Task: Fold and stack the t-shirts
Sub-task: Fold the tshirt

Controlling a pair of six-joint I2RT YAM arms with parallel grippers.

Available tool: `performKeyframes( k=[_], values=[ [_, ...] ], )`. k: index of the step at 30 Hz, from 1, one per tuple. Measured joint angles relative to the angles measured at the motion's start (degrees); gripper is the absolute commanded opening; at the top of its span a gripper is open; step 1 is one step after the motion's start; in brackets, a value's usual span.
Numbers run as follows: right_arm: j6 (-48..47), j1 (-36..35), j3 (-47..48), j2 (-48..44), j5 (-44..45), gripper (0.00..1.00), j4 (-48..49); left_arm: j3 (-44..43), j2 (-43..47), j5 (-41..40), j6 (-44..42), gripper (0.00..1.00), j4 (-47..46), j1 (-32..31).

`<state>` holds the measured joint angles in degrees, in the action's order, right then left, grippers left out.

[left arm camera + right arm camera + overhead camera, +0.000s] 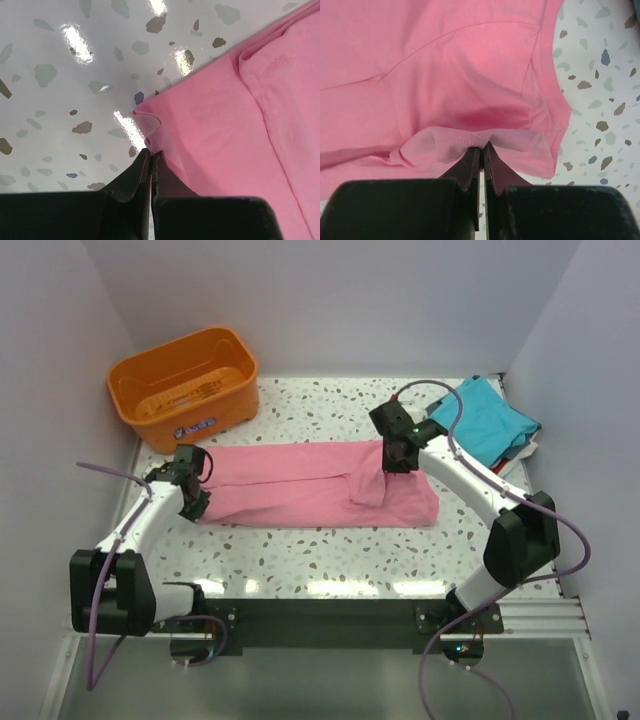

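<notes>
The pink t-shirt lies lengthways across the middle of the table, partly folded. My left gripper is shut on the shirt's left hem corner, low at the table. My right gripper is shut on a sleeve hem and lifts a flap of cloth above the shirt's right part. A folded teal t-shirt lies at the back right on top of red and white cloth, whose edges just show.
An orange plastic basket stands at the back left. White walls close in the table on the left, back and right. Speckled tabletop shows in front of the shirt.
</notes>
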<state>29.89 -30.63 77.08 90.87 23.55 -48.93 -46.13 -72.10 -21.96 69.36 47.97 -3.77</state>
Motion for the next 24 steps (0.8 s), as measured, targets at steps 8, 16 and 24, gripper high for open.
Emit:
performKeyframes(
  k=[8, 16, 24],
  values=[
    [-2.12, 3.72, 5.44, 4.57, 0.00, 0.00, 0.13, -2.56, -4.04, -0.37, -1.55, 0.00, -1.25, 2.25],
    [-3.39, 5.79, 10.10, 9.81, -0.07, 0.00, 0.13, -3.67, -7.37, -0.46, -2.78, 0.00, -2.32, 2.80],
    [-4.66, 7.91, 13.14, 13.90, -0.13, 0.00, 0.09, -5.64, -11.37, -0.48, -4.59, 0.00, -4.39, 3.06]
  ],
)
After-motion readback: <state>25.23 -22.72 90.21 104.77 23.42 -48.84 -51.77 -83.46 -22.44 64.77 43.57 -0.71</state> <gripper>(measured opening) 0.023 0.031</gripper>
